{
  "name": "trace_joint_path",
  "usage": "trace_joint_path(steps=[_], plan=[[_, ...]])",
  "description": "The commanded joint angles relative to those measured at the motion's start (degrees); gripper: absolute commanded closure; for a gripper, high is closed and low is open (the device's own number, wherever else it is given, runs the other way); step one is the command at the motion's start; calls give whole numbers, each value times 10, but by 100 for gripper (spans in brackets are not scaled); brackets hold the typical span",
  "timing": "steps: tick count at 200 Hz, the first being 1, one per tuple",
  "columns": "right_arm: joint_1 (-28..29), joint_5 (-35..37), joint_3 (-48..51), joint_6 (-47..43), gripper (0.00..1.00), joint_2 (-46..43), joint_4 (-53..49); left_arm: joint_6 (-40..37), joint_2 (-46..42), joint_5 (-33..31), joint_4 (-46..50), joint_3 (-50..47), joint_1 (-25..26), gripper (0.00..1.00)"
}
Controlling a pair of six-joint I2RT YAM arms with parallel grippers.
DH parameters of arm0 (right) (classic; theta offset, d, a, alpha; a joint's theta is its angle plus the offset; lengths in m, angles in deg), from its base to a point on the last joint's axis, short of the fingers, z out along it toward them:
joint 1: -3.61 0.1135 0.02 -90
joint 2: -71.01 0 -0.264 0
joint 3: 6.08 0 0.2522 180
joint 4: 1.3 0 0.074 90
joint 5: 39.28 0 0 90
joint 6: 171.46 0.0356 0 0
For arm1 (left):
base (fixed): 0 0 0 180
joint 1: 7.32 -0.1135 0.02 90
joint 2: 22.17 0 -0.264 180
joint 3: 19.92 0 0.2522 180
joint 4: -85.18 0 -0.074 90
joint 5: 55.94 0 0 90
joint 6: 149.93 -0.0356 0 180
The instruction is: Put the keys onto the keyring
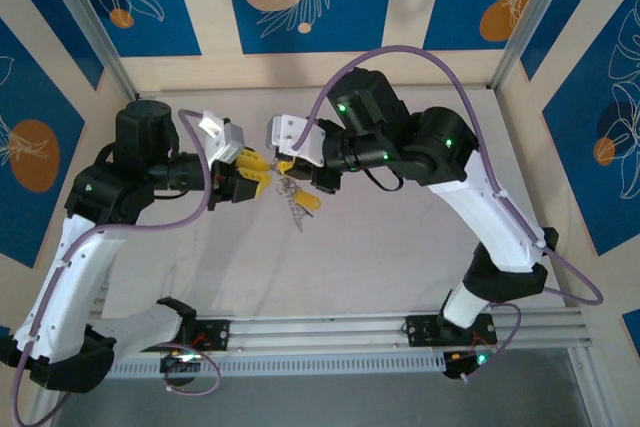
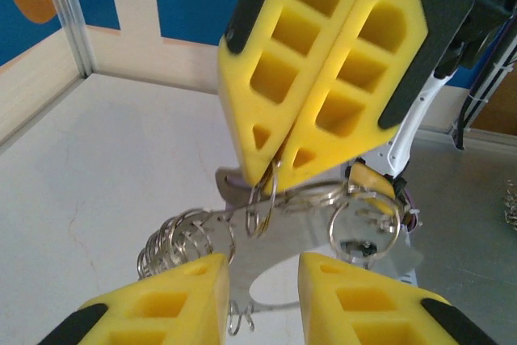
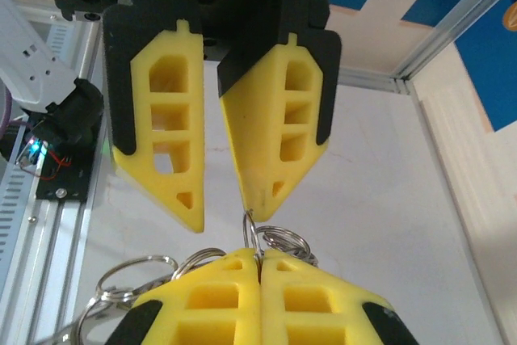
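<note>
Holding both arms raised over the table [image 1: 380, 257], fingertips almost meeting above its middle. Pressing the right gripper [image 3: 258, 262] tight together, pads flush with no gap, and pinching the thin wire of the keyring [image 3: 252, 228] right at the tips. Letting the keyring dangle in the air between the two arms, clear of the table, with a bunch of smaller rings [image 2: 182, 244] coiled off to one side and a yellow tag [image 1: 309, 204] hanging at the lower end.

Spreading the left gripper [image 3: 226, 208] apart, showing a clear gap between its pads and clamping nothing there. Resting one of its fingertips just beside the pinched wire, though not allowing any telling of contact. Facing the right gripper head-on, tip to tip, in the left wrist view, with the loop of wire sticking out below the closed pads.

Dangling the keys [image 1: 293, 197] under the two grippers as a small silvery cluster next to the yellow tag. Showing a flat silvery piece [image 2: 283, 232] lying across behind the loop in the left wrist view, too close and blurred for saying whether key or plate.
</note>
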Motion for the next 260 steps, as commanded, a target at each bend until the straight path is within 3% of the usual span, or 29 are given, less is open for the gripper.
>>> trace_joint_path(steps=[1, 103, 137, 243, 260], plan=[[-1, -22, -32, -13, 100, 14, -36, -7, -3, 26, -23, 10, 12, 72], [-4, -31, -41, -5, 100, 22, -39, -26, 12, 15, -20, 12, 21, 78], [-3, -33, -41, -4, 100, 22, -38, -30, 14, 8, -13, 11, 27, 97], [3, -41, 20, -4, 100, -21, 20, -37, 7, -46, -19, -5, 45, 100], [1, -59, 59, 11, 87, -41, 40, -11, -6, -36, -62, -21, 45, 100]])
